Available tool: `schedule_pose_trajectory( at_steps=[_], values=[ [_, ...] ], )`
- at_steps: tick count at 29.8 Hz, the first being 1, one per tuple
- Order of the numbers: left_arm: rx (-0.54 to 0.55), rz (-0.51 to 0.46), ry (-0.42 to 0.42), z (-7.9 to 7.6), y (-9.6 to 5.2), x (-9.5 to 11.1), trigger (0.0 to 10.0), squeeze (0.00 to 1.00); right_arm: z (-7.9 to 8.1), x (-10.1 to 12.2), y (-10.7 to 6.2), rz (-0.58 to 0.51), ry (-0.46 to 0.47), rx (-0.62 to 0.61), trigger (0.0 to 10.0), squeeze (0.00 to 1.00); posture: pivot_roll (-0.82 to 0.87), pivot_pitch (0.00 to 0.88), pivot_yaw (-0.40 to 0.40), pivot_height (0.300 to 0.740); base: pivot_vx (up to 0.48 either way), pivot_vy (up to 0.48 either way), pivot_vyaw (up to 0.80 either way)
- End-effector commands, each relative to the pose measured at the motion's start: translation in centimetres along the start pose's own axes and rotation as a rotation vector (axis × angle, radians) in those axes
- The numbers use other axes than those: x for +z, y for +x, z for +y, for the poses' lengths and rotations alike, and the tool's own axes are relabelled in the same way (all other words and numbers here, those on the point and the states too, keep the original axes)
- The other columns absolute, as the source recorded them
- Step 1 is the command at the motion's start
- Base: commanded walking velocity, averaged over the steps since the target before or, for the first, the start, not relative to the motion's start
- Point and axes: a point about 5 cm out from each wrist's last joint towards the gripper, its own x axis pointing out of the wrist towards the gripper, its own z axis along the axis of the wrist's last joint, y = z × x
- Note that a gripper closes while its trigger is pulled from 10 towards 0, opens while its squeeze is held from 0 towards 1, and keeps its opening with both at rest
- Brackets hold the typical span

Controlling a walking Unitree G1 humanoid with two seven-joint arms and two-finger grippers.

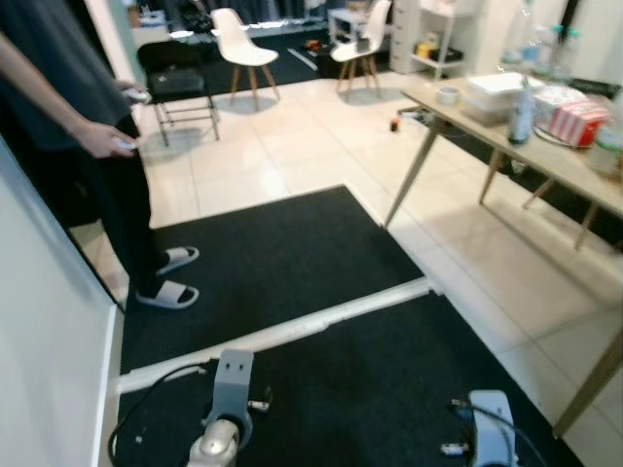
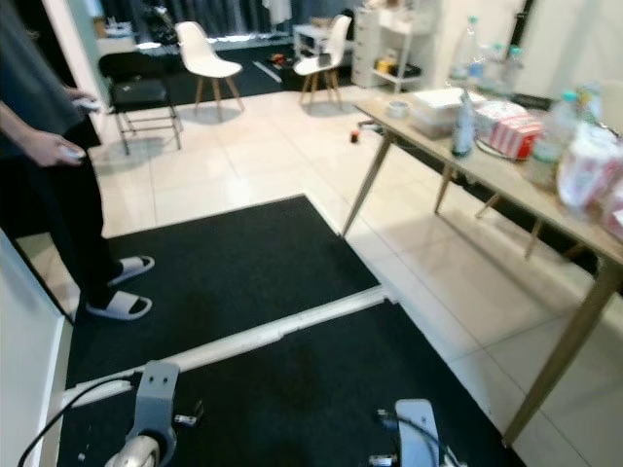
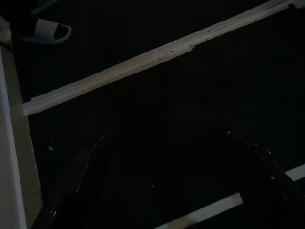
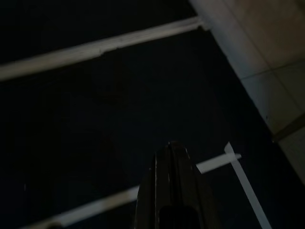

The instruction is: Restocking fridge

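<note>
Both arms hang low at the near edge of the scene over a black mat (image 1: 292, 253) crossed by a white strip (image 1: 292, 331); the left gripper (image 3: 167, 138) points down at the mat with its two black fingers (image 3: 81, 176) spread wide apart and nothing between them; the right gripper (image 4: 172, 149) also points at the mat, its fingers pressed together into a single dark tip, holding nothing; the goods for restocking sit well away from both sets of fingers, on a long wooden table (image 2: 487, 175) at the far right, standing on pale floor tiles beyond the mat's right edge; on it a clear bottle (image 2: 464, 125) stands upright just beside a red and white striped pack (image 2: 511, 134), with a white lidded box (image 2: 438, 105) further along and more bottles (image 2: 487, 63) at the far end, while blurred packets (image 2: 589, 170) crowd the near end; what those packets are cannot be made out; at the left a person (image 1: 68, 107) in dark clothes and white slippers (image 1: 167, 294) stands on the mat's far-left corner, a hand (image 1: 107, 141) holding a small pale object; a white panel (image 1: 49, 360) rises along the near left; far back stand a black chair (image 1: 180, 88) and two white chairs (image 1: 238, 49).
</note>
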Motion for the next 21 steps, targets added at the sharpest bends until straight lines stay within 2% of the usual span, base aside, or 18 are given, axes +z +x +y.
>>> schedule_pose_trajectory(
  at_steps=[1, 21],
  values=[
    [0.002, 0.008, -0.005, 0.07, -0.02, -0.12, 10.0, 0.00, 0.12, -0.86, -0.23, 0.030, 0.021, 0.002, 10.0, 0.00, -0.05, 0.031, 0.045, 0.740, 0.270, 0.000, -0.72],
    [0.002, 0.008, -0.003, 0.18, -0.01, -0.09, 10.0, 0.00, 0.07, -0.75, -0.20, 0.025, 0.032, 0.001, 10.0, 0.00, -0.04, 0.033, 0.047, 0.740, 0.259, 0.000, -0.80]
  ],
)
